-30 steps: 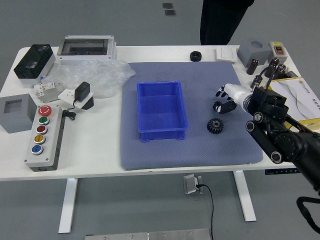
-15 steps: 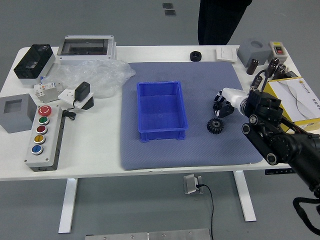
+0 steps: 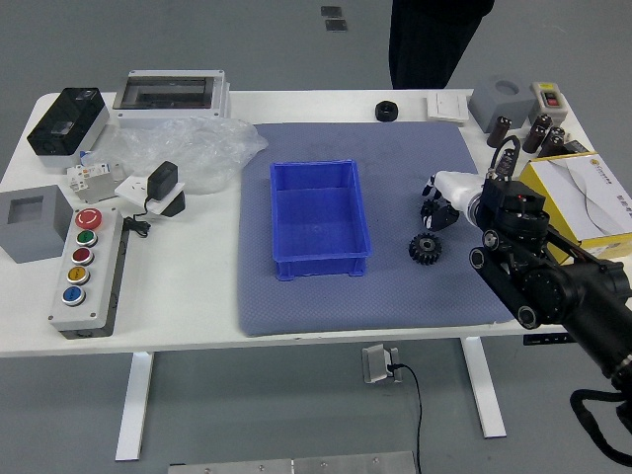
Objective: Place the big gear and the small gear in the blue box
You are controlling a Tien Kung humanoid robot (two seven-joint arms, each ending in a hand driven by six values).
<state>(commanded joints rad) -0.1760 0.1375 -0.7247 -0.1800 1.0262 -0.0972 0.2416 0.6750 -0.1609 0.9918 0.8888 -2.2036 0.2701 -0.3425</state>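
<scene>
Slightly downward, since the earlier frame, has moved the right hand [image 3: 443, 201]; the blue box [image 3: 321, 268] sits left; rightward lie one gear [image 3: 426, 249], then another gear [image 3: 428, 210] at the hand, whose grip I cannot tell.

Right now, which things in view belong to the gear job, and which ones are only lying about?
Job:
- blue box
- uncovered black gear
- second gear, partly hidden by right hand

Lying about:
- push-button panel
- clear plastic bag
- grey box
</scene>
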